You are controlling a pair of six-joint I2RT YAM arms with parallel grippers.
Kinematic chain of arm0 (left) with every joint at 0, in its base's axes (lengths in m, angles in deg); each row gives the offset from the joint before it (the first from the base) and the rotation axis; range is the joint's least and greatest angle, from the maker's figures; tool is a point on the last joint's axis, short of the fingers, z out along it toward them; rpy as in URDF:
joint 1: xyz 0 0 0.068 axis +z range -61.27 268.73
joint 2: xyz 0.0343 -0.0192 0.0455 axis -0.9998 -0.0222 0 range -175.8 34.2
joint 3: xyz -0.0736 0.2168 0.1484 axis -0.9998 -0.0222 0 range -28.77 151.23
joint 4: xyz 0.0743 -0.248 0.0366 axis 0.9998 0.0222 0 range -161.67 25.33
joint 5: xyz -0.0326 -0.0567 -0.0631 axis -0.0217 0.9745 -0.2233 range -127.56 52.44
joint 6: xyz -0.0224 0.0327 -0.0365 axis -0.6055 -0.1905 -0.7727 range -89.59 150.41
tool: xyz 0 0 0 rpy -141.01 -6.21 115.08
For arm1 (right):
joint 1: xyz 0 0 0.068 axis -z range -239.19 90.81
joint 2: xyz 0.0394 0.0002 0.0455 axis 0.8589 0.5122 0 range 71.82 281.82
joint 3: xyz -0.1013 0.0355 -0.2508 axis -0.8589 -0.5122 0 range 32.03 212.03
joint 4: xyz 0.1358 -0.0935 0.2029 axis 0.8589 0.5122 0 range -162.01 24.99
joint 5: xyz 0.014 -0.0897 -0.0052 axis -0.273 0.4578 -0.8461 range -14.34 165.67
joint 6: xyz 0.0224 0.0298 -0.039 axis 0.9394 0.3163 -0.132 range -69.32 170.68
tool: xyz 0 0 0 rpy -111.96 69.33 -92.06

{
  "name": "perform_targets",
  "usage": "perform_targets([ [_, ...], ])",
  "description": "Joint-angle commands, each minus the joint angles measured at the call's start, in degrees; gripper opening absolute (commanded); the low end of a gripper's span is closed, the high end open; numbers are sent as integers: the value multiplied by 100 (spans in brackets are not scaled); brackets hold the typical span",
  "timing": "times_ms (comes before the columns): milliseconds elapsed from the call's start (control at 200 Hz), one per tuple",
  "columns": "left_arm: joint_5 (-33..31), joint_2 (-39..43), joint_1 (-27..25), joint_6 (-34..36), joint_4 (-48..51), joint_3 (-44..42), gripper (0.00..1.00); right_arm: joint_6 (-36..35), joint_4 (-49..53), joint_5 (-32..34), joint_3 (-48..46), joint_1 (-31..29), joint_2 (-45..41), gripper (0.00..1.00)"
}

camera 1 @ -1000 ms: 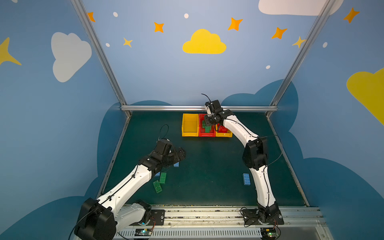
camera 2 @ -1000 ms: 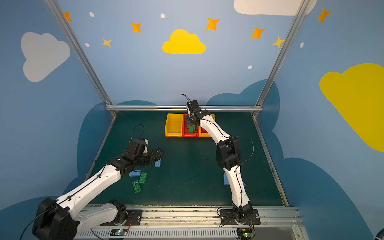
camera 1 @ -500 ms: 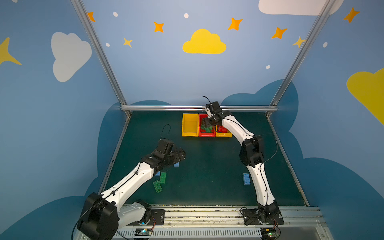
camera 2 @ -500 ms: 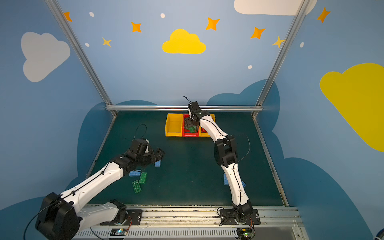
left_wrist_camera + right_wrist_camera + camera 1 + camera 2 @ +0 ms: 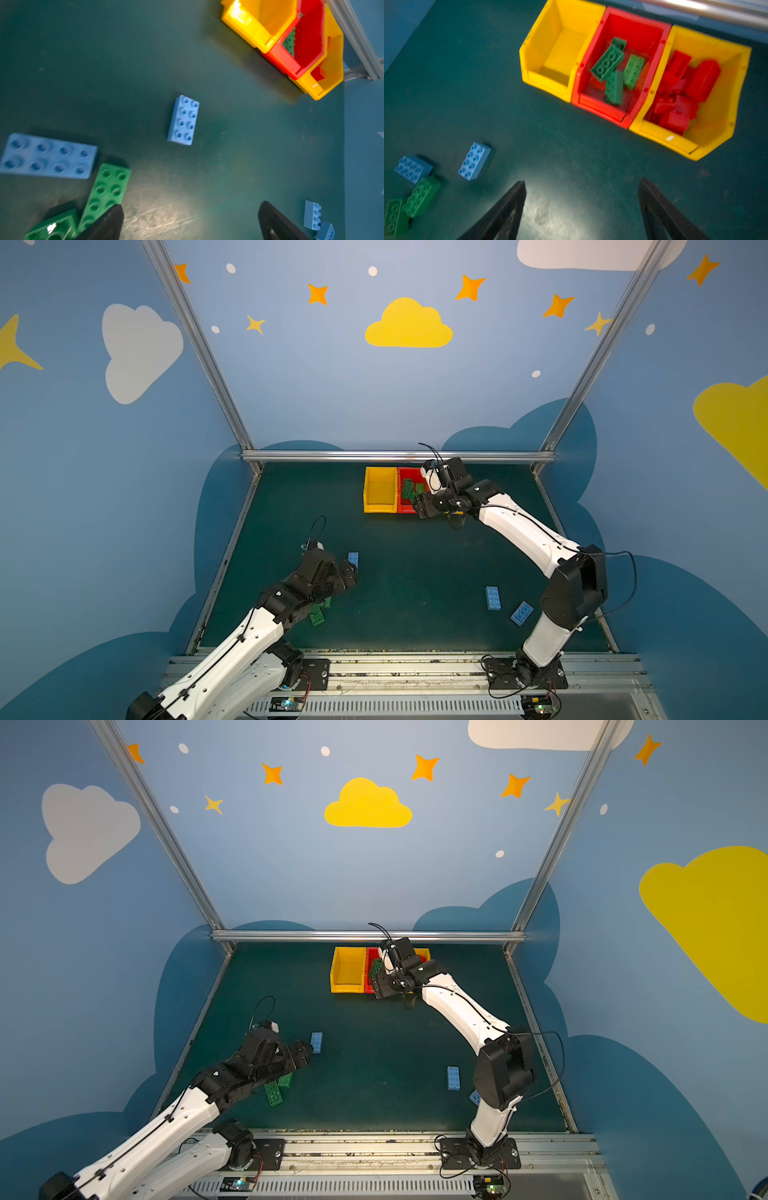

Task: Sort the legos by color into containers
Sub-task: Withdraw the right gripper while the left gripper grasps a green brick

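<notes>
Worktop (image 5: pixel 415 568): dark green, blue-walled. Left pincer (image 5: pixel 190 207): low over the near-left of the worktop, jaws spread to the full, holding nothing. Two green legos (image 5: pixel 106 191): beneath and beside that pincer, studs up, touching each other, partly hidden under the arm in both top views. One black fingertip (image 5: pixel 110 216) overlaps the end of the longer piece in the left wrist view, and contact cannot be told. Near blue lego (image 5: pixel 47 156): flat on the worktop, studs up, just beside the green pair. Mid blue lego (image 5: pixel 353 561): alone, studs up, just ahead of the left pincer, apart from the rest. Three bins stand in a row, sides touching, at the far edge by the metal rail (image 5: pixel 395 456). Left yellow bin (image 5: pixel 546 31): leftmost of the row. Red bin (image 5: pixel 633 29): middle, holding four binned green legos (image 5: pixel 608 62) heaped askew. Right yellow bin (image 5: pixel 716 49): holds a pile of red legos (image 5: pixel 679 93), and the right arm mostly covers it in both top views. Right pincer (image 5: pixel 581 182): hangs above the worktop just in front of the red and right yellow bins, jaws well apart, nothing between them. Right blue legos (image 5: pixel 493 597): two, studs up, near each other on the near-right of the worktop, beside the right arm's elbow.
</notes>
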Motion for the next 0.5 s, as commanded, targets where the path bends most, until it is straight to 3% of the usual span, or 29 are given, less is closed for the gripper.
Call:
perform_targets([
  [0,-640,214,-132,-407,691,-130,100,256,-134,-46,-728,-235,-545,83],
  [225,-1298,305,-517,-801,1222,-282,100,479,-274,-199,-1865,-639,-1433,84],
  [496,-1559,85,-659,-1089,1150,-618,100,540,-395,-273,-2360,-645,-1738,84],
])
